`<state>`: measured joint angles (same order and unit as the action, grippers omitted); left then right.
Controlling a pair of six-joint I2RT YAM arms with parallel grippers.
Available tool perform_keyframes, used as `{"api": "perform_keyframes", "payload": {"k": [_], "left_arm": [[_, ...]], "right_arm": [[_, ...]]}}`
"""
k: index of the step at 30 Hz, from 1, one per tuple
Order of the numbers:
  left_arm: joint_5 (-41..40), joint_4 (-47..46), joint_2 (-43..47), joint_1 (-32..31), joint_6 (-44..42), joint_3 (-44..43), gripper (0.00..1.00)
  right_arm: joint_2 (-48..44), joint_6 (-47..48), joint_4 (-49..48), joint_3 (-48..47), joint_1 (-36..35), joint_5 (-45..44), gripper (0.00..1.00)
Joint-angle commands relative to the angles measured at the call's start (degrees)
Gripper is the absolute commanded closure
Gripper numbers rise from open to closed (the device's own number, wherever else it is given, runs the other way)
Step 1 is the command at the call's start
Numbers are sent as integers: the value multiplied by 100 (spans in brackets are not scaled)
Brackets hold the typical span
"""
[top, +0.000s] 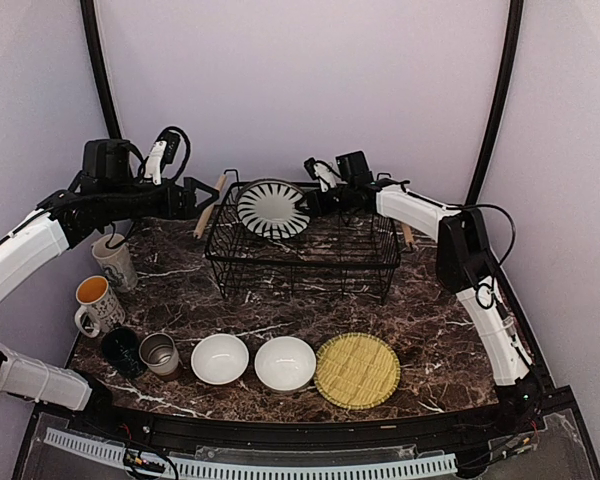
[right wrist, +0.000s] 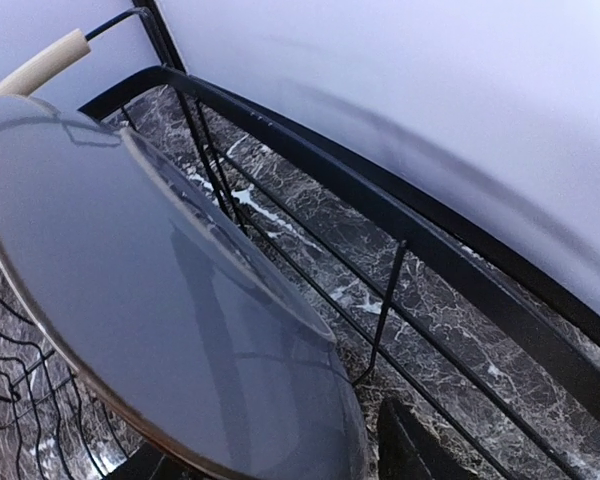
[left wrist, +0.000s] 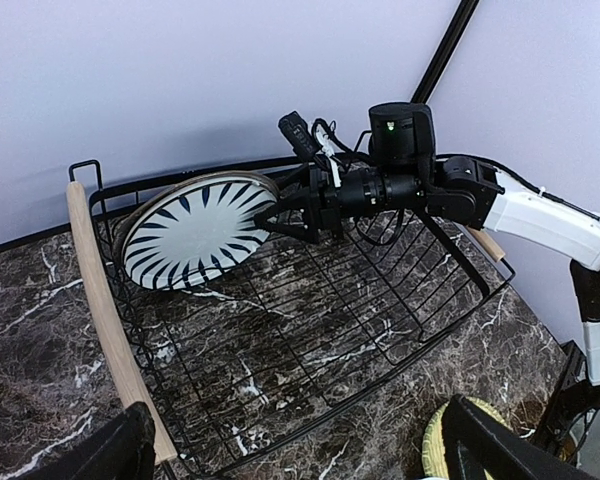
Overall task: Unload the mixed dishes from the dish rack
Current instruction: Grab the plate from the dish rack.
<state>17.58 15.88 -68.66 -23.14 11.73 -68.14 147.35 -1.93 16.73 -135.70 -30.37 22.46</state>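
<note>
Marble top (top: 280,320); right arm (top: 410,210) outstretched level, jaws astride striped plate (top: 272,208), grip unclear.

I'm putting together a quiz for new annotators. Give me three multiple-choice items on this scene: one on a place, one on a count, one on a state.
1. Where is the striped plate?
A) flat on the table
B) leaning on edge in the dish rack
C) inside a bowl

2. How many bowls sit on the marble table?
A) one
B) two
C) four

3. How is the left claw?
A) open and empty
B) shut on a mug
C) shut on the rack's handle

Answers:
1 B, the plate leans at the rack's far left corner.
2 B, a pair lies side by side next to the yellow plate.
3 A, its fingers stand wide apart with nothing between them.
</note>
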Motion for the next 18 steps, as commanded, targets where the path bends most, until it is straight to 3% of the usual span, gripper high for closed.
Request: {"api": "perform_keyframes", "payload": {"k": [1,9,14,18], "left_arm": [[111,-109,56,52,58,73,1],[157,-138,24,64,93,90,1],[196,-154,-5,72,121,98,1],[223,-170,-11,72,131,99,1]], "right_arm": [[-103,-32,-196,72,-39,-125,38],[1,323,2,-236,-28,-384,33],[-337,-218,281,-100,-30,-877,18],[-675,-643,404,236,-29,-833,11]]}}
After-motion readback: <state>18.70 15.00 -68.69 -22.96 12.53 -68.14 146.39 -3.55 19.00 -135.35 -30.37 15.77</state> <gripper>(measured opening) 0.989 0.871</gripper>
